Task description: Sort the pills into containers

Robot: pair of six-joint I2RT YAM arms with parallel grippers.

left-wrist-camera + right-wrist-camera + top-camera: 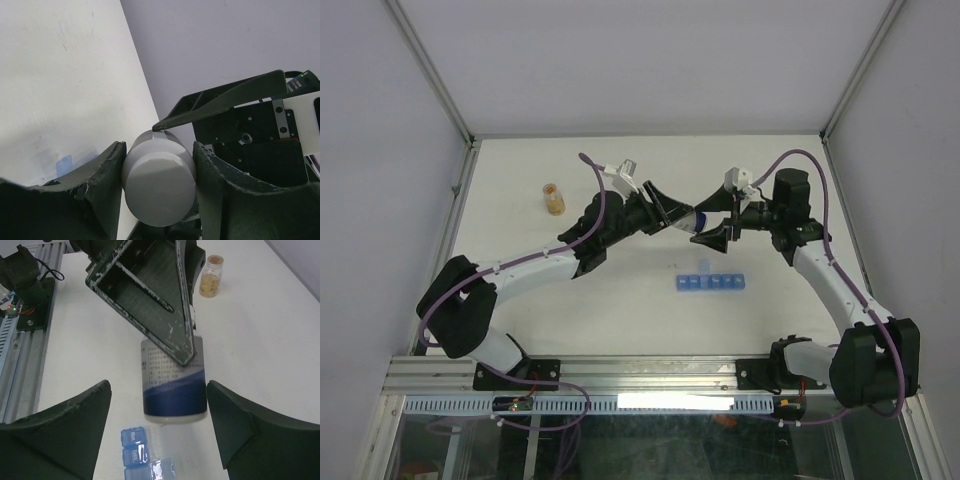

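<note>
Left gripper (159, 155): clamped on bottle (174, 385), steadying it near strip (712, 282).
Right gripper (159, 387): wide open, empty, straddling bottle, likely to take it over.

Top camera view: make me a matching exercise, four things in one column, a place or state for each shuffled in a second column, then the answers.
Column one
1. white bottle
2. small amber bottle
3. blue pill organizer
4. right end effector

Column two
A. open, fingers either side of the white bottle
B. lying flat on the table near the right arm
C. upright on the table, beyond the left arm
D. gripped by the left end effector

Pairs: 1-D, 2-C, 3-B, 4-A
</note>
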